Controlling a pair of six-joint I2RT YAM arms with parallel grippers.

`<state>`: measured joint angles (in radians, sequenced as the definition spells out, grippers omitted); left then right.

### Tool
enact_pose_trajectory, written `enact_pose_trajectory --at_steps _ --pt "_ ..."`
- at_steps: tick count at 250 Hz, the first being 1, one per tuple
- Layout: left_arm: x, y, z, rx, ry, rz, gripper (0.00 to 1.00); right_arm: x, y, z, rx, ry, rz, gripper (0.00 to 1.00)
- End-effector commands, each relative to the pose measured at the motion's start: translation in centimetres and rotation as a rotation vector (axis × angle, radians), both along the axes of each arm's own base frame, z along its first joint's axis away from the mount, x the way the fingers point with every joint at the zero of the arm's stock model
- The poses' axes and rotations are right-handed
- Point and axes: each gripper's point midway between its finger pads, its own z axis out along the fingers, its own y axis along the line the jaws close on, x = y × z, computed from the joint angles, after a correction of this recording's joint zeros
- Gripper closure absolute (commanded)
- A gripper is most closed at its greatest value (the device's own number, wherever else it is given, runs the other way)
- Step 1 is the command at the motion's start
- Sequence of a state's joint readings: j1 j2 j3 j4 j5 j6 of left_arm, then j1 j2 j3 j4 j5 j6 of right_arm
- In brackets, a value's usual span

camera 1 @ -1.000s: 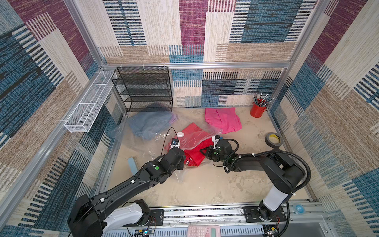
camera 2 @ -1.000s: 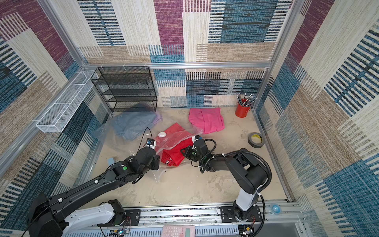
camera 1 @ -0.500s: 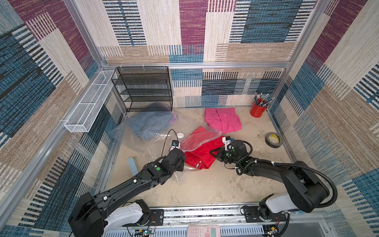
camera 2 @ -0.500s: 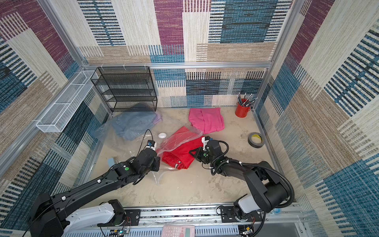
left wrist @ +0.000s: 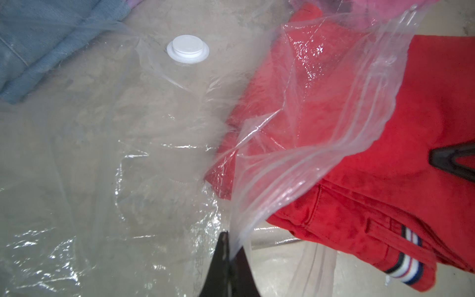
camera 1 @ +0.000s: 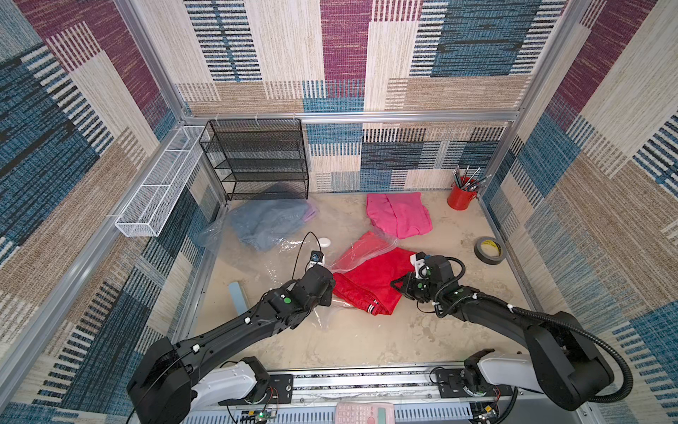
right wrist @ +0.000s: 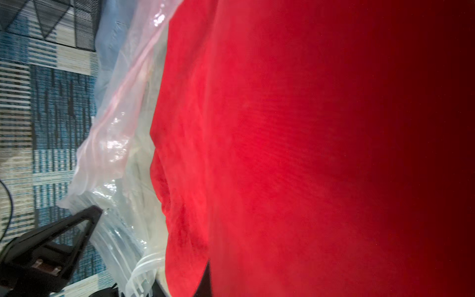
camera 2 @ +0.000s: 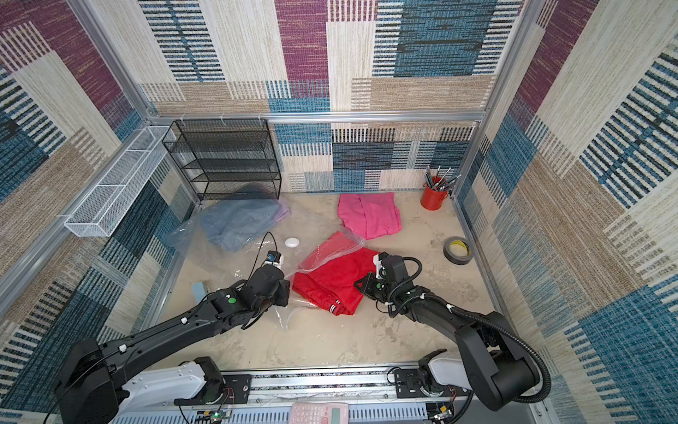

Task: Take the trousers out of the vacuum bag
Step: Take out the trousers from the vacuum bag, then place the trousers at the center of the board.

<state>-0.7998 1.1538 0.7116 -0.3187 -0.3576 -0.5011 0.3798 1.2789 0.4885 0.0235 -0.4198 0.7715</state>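
Note:
The red trousers (camera 1: 370, 279) (camera 2: 330, 279) with a striped cuff (left wrist: 408, 259) lie mid-table, mostly outside the see-through vacuum bag (camera 1: 279, 253) (left wrist: 102, 180). Only their far end is under the plastic. The bag's white valve cap (camera 1: 324, 242) (left wrist: 187, 48) faces up. My left gripper (camera 1: 328, 292) (left wrist: 231, 246) is shut on the bag's ribbed mouth edge. My right gripper (camera 1: 398, 284) (right wrist: 205, 280) is shut on the red trousers' right edge. The pink trousers (camera 1: 398, 214) lie free on the table behind. Denim trousers (camera 1: 268, 224) and a lilac edge (camera 1: 312, 213) sit inside the bag at the back left.
A black mesh rack (camera 1: 257, 158) stands against the back wall with a white wire basket (camera 1: 157, 183) on the left wall. A red pencil cup (camera 1: 460, 196) and a tape roll (camera 1: 489, 250) are at the right. A pale blue strip (camera 1: 238, 297) lies by the left arm.
My right gripper has moved right and toward the front, drawing the red trousers farther out of the bag. The left gripper has kept its hold in place.

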Motion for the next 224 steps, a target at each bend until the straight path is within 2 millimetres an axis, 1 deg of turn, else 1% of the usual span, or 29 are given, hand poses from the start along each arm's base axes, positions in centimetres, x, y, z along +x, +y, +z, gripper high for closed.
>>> enact_pose_trajectory --at_steps 1,35,49,77,90,103,125,138,147,157,173,199,212,224 --pt "0.7 -0.3 0.6 -0.017 -0.039 0.007 1.00 -1.4 -3.2 -2.4 -0.183 0.069 0.020 1.00" --pt "0.8 -0.3 0.8 -0.028 -0.063 0.003 1.00 -1.8 -4.9 -2.5 -0.256 0.100 0.016 1.00" --pt "0.8 -0.3 0.8 -0.027 -0.070 0.002 1.00 -1.9 -6.0 -2.4 -0.314 0.110 0.004 1.00" --pt "0.8 -0.1 0.9 -0.026 -0.082 0.001 1.00 -1.8 -8.2 -1.2 -0.387 0.112 -0.026 1.00" --pt "0.8 -0.1 1.0 -0.029 -0.089 -0.001 1.00 -1.3 -8.3 -0.3 -0.375 0.093 -0.030 1.00" --pt "0.8 0.0 1.1 -0.029 -0.098 0.000 1.00 -1.0 -9.3 0.2 -0.442 0.105 -0.050 1.00" --pt "0.8 0.2 1.4 -0.025 -0.111 0.001 1.00 -0.2 -10.8 1.5 -0.543 0.090 -0.053 1.00" --pt "0.9 0.3 1.6 -0.027 -0.126 0.002 1.00 0.3 -11.3 1.9 -0.576 0.093 -0.038 1.00" --pt "1.0 0.2 1.7 -0.032 -0.133 0.001 1.00 0.6 -11.5 1.7 -0.584 0.102 -0.022 1.00" --pt "1.1 0.0 1.8 -0.037 -0.139 -0.004 1.00 0.8 -11.3 1.3 -0.559 0.120 0.003 1.00" --pt "1.3 -0.3 1.8 -0.037 -0.140 -0.013 1.00 0.8 -10.1 0.7 -0.503 0.133 0.059 1.00" --pt "1.6 -0.6 1.5 -0.033 -0.137 -0.014 1.00 0.2 -7.2 1.4 -0.336 0.125 0.124 1.00" --pt "1.8 -0.8 1.4 -0.035 -0.138 -0.012 1.00 -0.1 -7.0 1.7 -0.318 0.121 0.124 1.00" --pt "1.9 -1.0 1.1 -0.033 -0.133 -0.011 1.00 -0.5 -7.6 1.6 -0.344 0.130 0.111 1.00"
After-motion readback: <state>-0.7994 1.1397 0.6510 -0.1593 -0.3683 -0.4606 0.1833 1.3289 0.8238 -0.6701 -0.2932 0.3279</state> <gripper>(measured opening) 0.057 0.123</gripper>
